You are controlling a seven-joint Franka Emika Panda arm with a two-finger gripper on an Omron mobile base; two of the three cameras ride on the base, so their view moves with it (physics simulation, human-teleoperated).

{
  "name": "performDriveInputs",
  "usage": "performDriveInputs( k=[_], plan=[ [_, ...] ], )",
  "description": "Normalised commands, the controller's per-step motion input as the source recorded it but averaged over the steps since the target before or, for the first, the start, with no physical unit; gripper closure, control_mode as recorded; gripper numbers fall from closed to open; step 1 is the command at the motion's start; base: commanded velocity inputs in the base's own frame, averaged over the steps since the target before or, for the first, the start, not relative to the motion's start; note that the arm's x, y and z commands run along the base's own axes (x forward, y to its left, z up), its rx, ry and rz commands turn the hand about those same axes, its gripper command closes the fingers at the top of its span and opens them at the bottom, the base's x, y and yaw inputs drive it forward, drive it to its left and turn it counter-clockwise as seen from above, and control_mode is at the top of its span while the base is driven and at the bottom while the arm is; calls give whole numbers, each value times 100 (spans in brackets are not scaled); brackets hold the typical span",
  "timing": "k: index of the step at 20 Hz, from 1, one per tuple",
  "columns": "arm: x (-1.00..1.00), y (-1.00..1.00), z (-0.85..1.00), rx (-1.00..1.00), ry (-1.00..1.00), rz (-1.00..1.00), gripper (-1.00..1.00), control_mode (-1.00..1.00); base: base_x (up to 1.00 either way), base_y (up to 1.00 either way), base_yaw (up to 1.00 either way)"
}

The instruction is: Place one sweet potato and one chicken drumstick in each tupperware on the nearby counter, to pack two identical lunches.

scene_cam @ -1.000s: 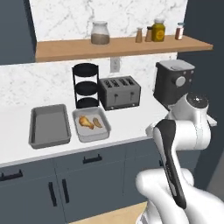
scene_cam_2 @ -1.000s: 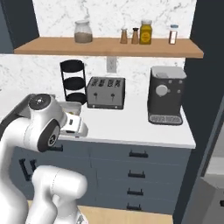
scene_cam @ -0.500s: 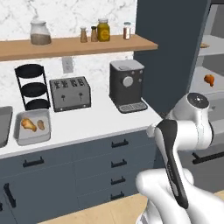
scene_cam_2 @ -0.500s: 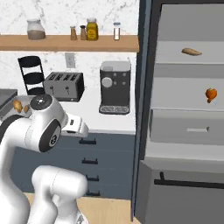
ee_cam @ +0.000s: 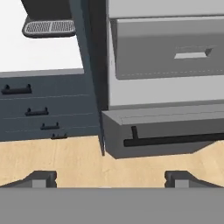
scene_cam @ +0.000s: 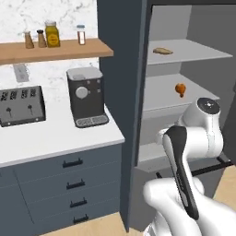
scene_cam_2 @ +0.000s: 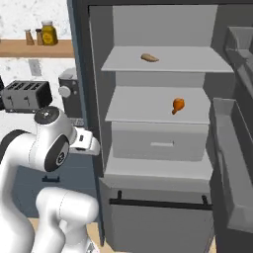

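Swinging round with the base, both base cameras have left the two tupperware and their first food items behind. A second ago those containers sat on the white bench beside the toaster; now we face an open fridge instead, so the whole picture has shifted with the camera, not the things. We take this to mean one portion is handled and we are here to fetch the rest.

On the upper fridge shelf [scene_cam_2: 163, 62] lies the sweet potato [scene_cam_2: 149, 58], a dull tan tuber, matte and tapered at both ends. One shelf down rests the chicken drumstick [scene_cam_2: 177, 105], glossy orange-brown, bulbous on top and narrowing to a thin bone end. Both lie alone, well apart from each other, on smooth pale grey shelves above a flat-fronted drawer [scene_cam_2: 159, 142].

The end effector [ee_cam: 110, 178] is spread wide and grasps nothing; its dark tips frame wood-grain floor [ee_cam: 52, 159] and the fridge's lower drawer with a black bar handle [ee_cam: 173, 139]. It hangs at about the height of the lower shelf, so we judge a lift and a reach inward come next.

The bench [scene_cam: 50, 136] at left carries a boxy dark coffee machine [scene_cam: 86, 97] and the toaster [scene_cam: 20, 106].
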Motion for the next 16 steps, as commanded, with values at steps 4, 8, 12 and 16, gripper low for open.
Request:
performDriveInputs(
  k=[4, 8, 12, 16],
  plan=[
    [0, 0, 0, 0, 0, 0, -100, 100, 34, -92, 0],
    [0, 0, 0, 0, 0, 0, -100, 100, 58, -54, 0],
    [0, 0, 0, 0, 0, 0, -100, 100, 77, -29, 0],
    [0, 0, 0, 0, 0, 0, -100, 100, 81, -21, 0]
  ],
)
